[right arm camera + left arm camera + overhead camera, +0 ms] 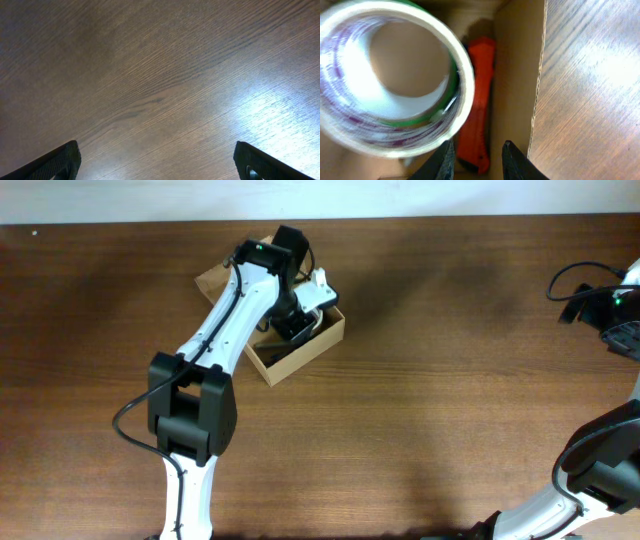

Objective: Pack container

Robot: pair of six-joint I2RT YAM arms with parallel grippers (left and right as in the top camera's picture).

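The container is a small tan cardboard box at the back left of the table, its flap lid open toward the far left. My left gripper hangs over the box's inside. In the left wrist view its jaws are open and hold nothing. Below them in the box lie a large roll of clear tape and an orange utility knife along the box's wall. My right gripper is wide open and empty over bare wood, at the far right edge.
The brown wooden table stretches between the two arms. The left arm's links run from the front edge up over the box. A black cable loops by the right arm.
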